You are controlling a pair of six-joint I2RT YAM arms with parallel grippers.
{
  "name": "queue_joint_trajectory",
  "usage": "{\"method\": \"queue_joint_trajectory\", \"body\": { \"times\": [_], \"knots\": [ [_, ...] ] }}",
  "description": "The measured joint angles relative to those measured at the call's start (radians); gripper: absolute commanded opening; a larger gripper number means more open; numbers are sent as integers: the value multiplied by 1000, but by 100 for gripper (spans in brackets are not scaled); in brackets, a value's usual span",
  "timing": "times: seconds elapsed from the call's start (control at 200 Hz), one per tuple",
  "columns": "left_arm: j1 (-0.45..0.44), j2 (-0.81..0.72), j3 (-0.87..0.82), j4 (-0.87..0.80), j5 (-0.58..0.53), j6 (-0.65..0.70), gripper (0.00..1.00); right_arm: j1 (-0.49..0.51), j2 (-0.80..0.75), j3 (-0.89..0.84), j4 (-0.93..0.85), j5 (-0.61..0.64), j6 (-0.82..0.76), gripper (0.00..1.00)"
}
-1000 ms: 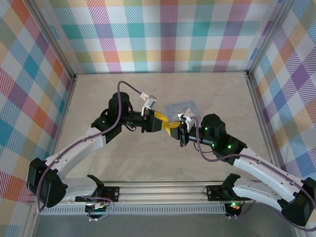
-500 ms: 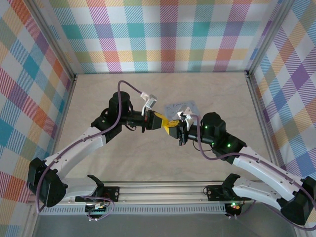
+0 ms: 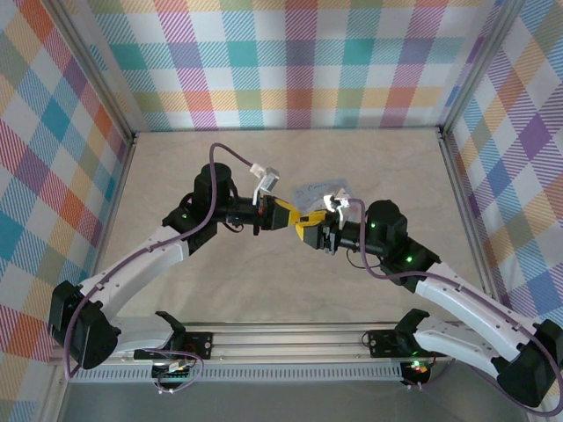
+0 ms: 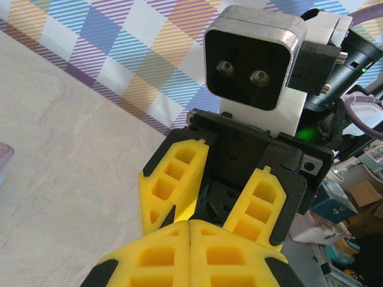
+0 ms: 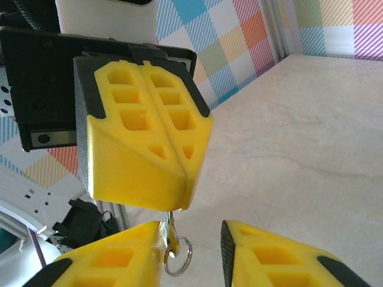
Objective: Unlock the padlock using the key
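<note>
My left gripper (image 3: 297, 220) is shut, its yellow fingertips (image 5: 173, 203) pinching the top of the key (image 5: 172, 234), a small metal key that hangs down with a split ring (image 5: 179, 257) on it. My right gripper (image 5: 191, 236) faces it tip to tip, open, with the key hanging beside the inner face of its left finger (image 5: 119, 257). From the left wrist view the left gripper (image 4: 192, 222) is pressed shut in front of the spread yellow fingers (image 4: 173, 179) of the right gripper. The padlock is out of view.
A pale blue tin (image 3: 318, 187) lies on the beige table just behind the two grippers. Plaid walls and metal frame posts (image 3: 462, 176) close in the table. Both arms meet above the table's middle.
The right gripper has opened and let go of the key, and its wrist has shifted slightly. The left gripper, shut half a second ago, keeps hold of the key.
</note>
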Motion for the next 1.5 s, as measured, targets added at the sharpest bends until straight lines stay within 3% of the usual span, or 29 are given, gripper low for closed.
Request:
{"method": "queue_joint_trajectory", "body": {
  "times": [0.45,0.76,1.36,1.5],
  "knots": [
    [0,-1,0,0,-15,-3,0,0,31,-2,28,-34,32,24],
    [-1,-1,0,0,-35,-3,0,0,31,-3,29,-34,51,11],
    [-13,-10,0,-1,-73,-3,0,-7,-24,-31,24,2,54,0],
    [-18,-14,0,-1,-89,-4,32,-13,-48,-31,-8,20,49,0]
  ]
}}
